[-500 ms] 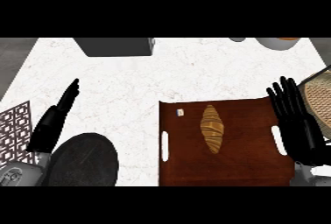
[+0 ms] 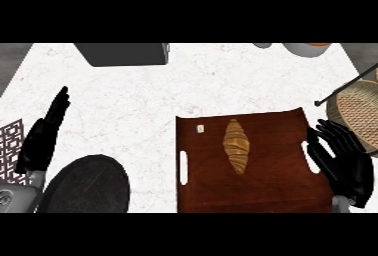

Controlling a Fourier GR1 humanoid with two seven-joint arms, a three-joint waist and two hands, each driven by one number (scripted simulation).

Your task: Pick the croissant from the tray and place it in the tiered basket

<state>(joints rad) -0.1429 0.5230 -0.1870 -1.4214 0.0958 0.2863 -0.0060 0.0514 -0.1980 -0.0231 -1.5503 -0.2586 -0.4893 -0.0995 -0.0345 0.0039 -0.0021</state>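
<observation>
Two black hands show at the near corners of a white marbled worktop (image 2: 184, 85). The left hand (image 2: 44, 137) rests at the left edge with its fingers straight and pointing away, open and holding nothing. The right hand (image 2: 343, 160) lies beside the right rim of the tray (image 2: 251, 195), fingers spread and relaxed, open too, with nothing in it; its fingertips reach just past the tray's right handle slot.

The tray is dark brown wood with white slots in its left and right sides, and it sits at the near right of the worktop. The croissant (image 2: 236, 145) lies on it, long and golden, lengthways from far to near, a little above the tray's middle and well apart from both hands.

The tiered basket (image 2: 358, 112), woven and tan with a dark wire frame, stands at the right edge, just beyond the right hand. A round black plate (image 2: 85, 185) lies at the near left, next to the left forearm. A patterned lattice piece (image 2: 9, 145) shows at the left edge. At the far side stand a grey box (image 2: 122, 53) and a pale bowl (image 2: 306, 48).
</observation>
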